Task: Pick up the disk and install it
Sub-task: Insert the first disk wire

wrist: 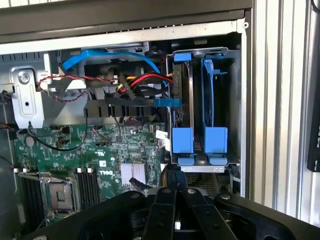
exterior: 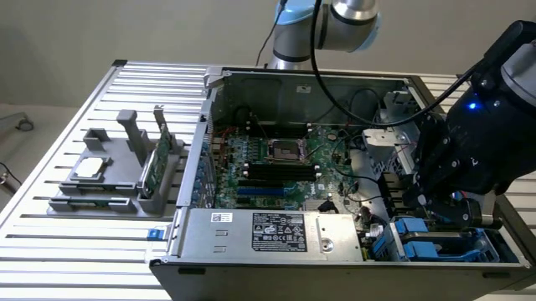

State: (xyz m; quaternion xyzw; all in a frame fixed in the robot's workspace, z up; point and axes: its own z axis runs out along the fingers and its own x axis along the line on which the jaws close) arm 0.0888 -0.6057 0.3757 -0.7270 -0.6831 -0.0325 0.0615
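The disk (wrist: 189, 100) stands edge-on in one slot of the metal drive cage (wrist: 235, 100), a dark slab with a silver edge between blue carrier tabs (wrist: 182, 140). A second blue carrier (wrist: 215, 115) fills the slot beside it. My gripper (wrist: 176, 176) is shut just outside the cage's opening, its black fingers (wrist: 165, 205) meeting at a point close to the blue tabs, with nothing visible between them. In the exterior view the gripper (exterior: 440, 210) hangs low over the blue carriers (exterior: 412, 227) at the case's near corner on the exterior view's right.
The open computer case (exterior: 209, 84) lies on a slatted metal table (exterior: 50, 251), with motherboard (exterior: 277, 163) and power supply (exterior: 268, 232) inside. Red and blue cables (wrist: 115, 65) run beside the cage. A grey fixture (exterior: 92, 200) on the exterior view's left holds a silver chip (exterior: 90, 166) and green card (exterior: 159, 157).
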